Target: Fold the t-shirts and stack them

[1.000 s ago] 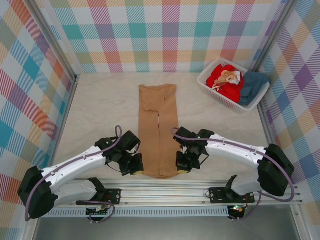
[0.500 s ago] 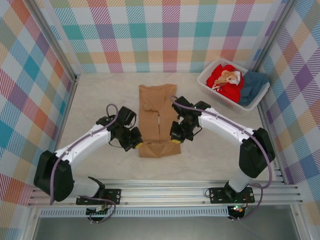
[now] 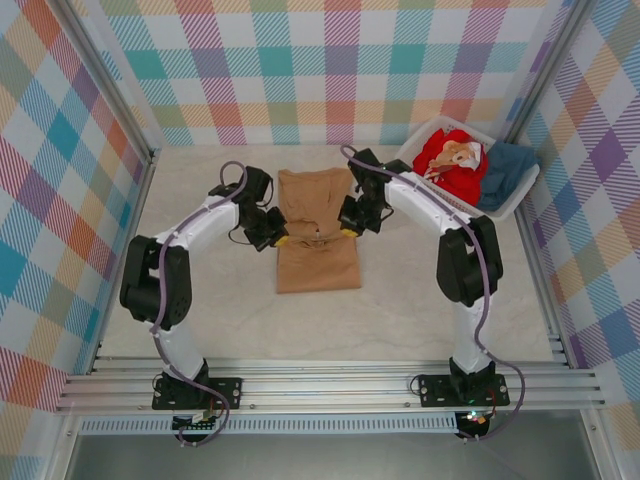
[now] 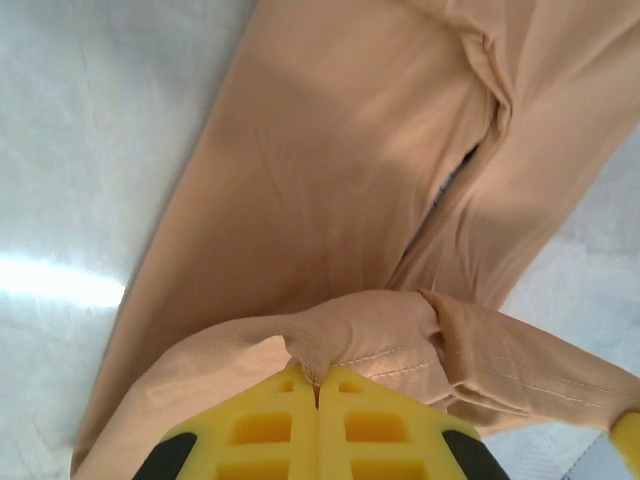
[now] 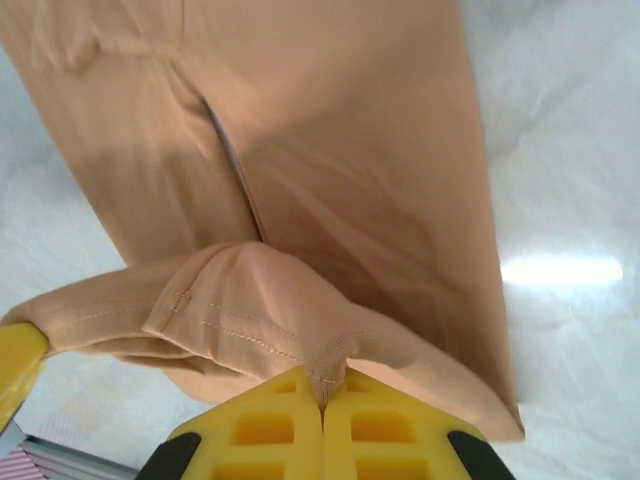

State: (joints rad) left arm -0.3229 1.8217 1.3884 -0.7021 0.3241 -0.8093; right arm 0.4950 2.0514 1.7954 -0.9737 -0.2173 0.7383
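tan shirt (image 3: 318, 265) hem carried far, doubled | jaws pinching corners | basket (image 3: 428, 189) apart, right

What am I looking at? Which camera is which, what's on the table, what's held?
These are two robot arms bolted at the near edge of a table. The wide picture comes from a fixed camera above and behind them. The two close-ups come from a camera on each wrist, with that arm's own yellow fingers at the bottom. On the table lies a tan shirt, its near part doubled over itself. The left gripper and the right gripper are each shut on a corner of its hem; the close-ups show the cloth pinched. At the far right, a white basket holds a red shirt and a dark teal shirt.
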